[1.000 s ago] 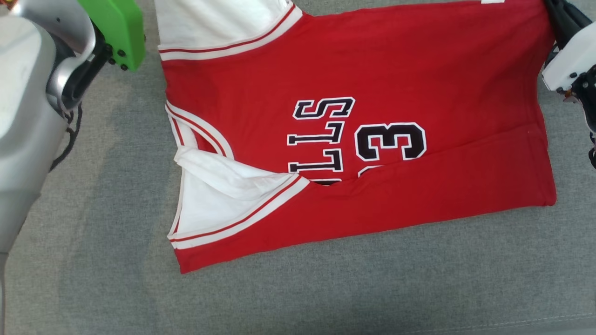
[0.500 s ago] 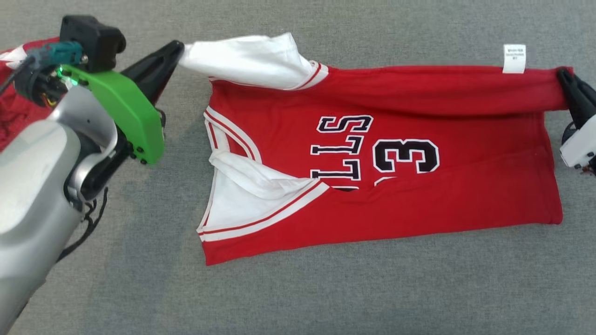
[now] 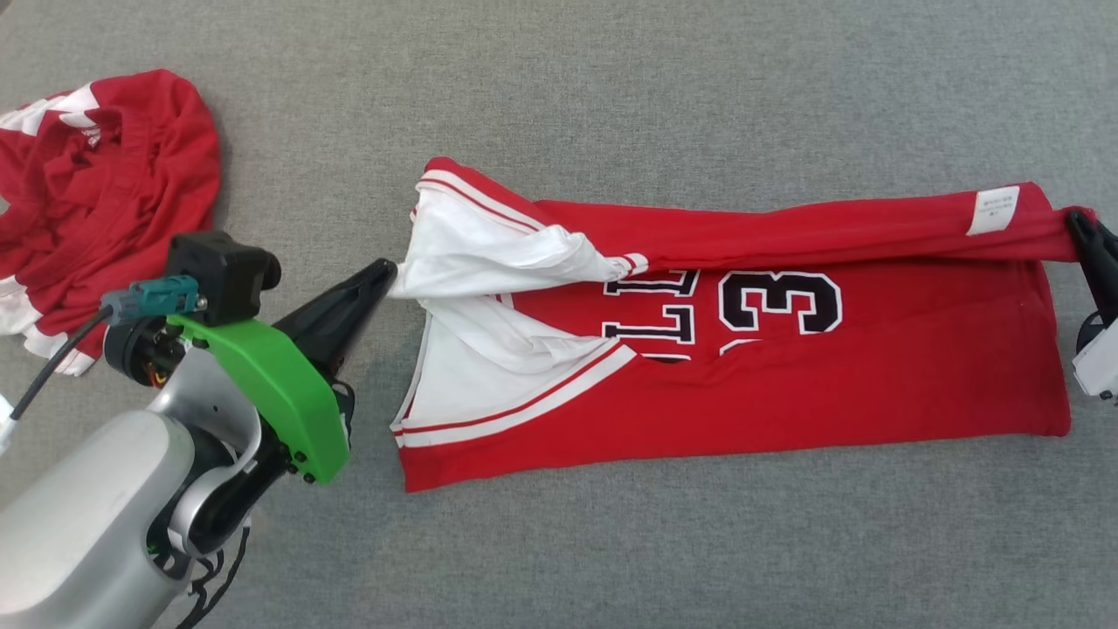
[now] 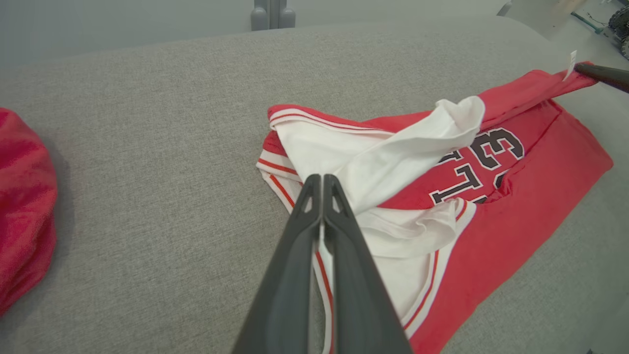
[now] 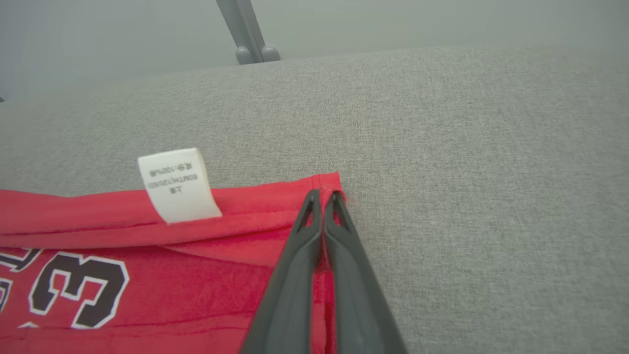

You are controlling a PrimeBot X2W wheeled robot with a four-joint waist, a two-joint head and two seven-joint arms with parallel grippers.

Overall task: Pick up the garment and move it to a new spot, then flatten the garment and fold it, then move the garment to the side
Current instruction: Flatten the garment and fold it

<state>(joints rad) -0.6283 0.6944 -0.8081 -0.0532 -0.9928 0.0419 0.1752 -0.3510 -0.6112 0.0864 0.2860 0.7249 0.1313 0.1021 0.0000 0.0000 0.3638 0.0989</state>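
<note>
The garment (image 3: 786, 384), a red jersey with white sleeves and black lettering, lies across the grey surface, its far edge lifted and folded toward me. My left gripper (image 3: 384, 273) is shut on the white sleeve (image 3: 489, 262) at the jersey's left end; the left wrist view has the cloth pinched between the fingers (image 4: 322, 187). My right gripper (image 3: 1076, 224) is shut on the red hem corner (image 5: 327, 184) at the right end. A white tag (image 5: 178, 186) hangs from that raised edge. In the left wrist view the right gripper's dark finger (image 4: 602, 74) shows at the far corner.
A second, crumpled red garment (image 3: 96, 192) with white bands lies at the far left, close behind my left arm. The grey fabric surface (image 3: 664, 79) stretches wide beyond and in front of the jersey. A grey post (image 5: 245, 29) stands past the far edge.
The head camera has shifted. Both grippers have pulled the jersey's far edge toward me, folding it over the lettering; the sleeve now covers part of the letters.
</note>
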